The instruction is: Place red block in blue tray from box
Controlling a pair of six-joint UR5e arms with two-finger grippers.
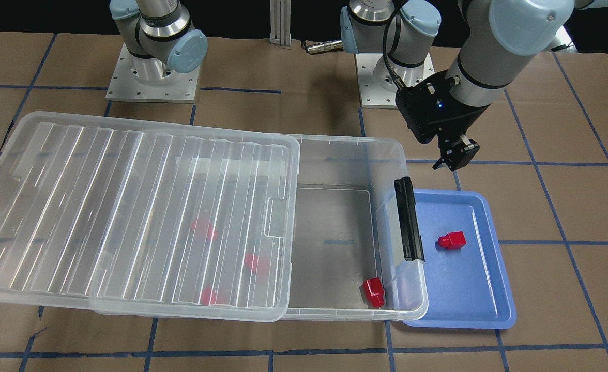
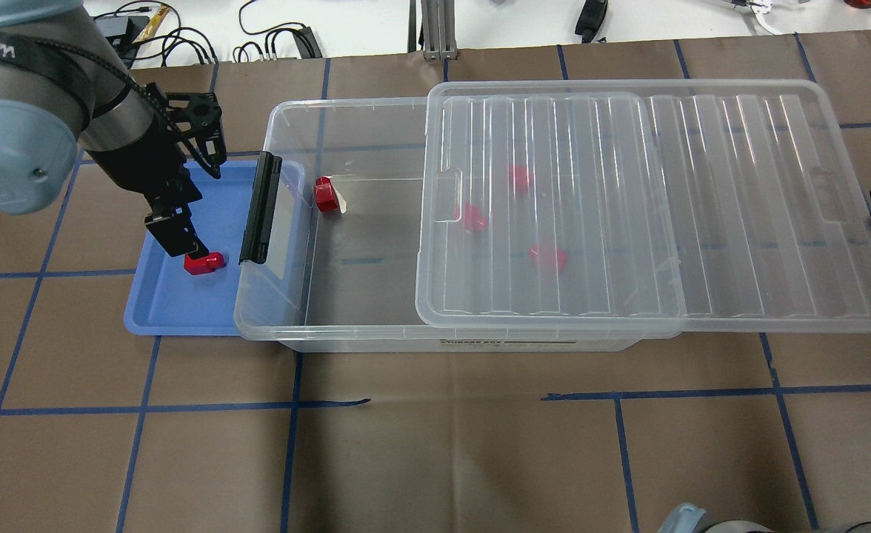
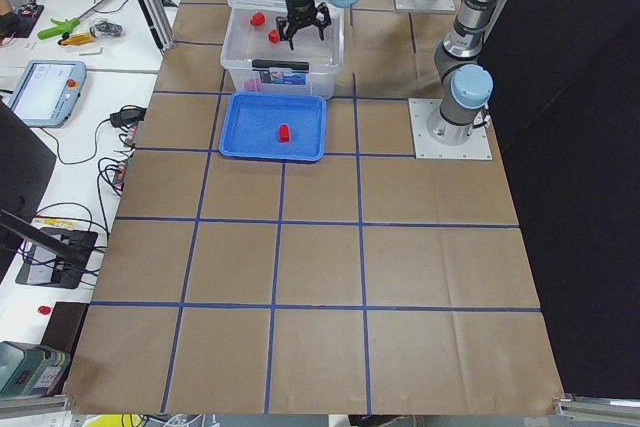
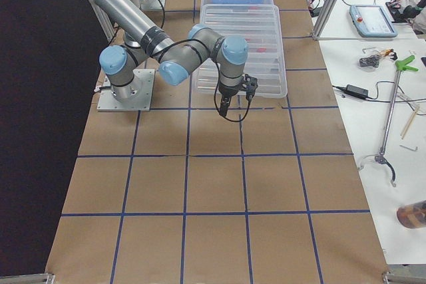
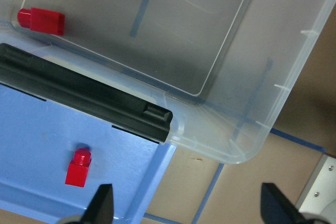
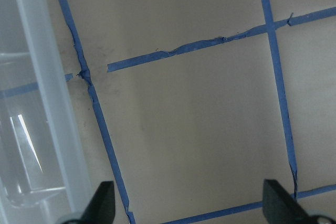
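Left pincer [image 5: 189, 207] fingers apart, raised near blue tray [image 1: 485, 289].
One red block [image 1: 452, 240] lies in tray, at pincer's 6 o'clock in front view; second block [image 1: 374, 292] inside box [image 1: 345, 150]; right pincer [image 6: 189, 208] apart over tabletop [image 6: 210, 103].

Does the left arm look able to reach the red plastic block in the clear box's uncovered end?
Probably yes: the ribbed translucent lid leaves that red block uncovered, and the left gripper hangs open nearby.
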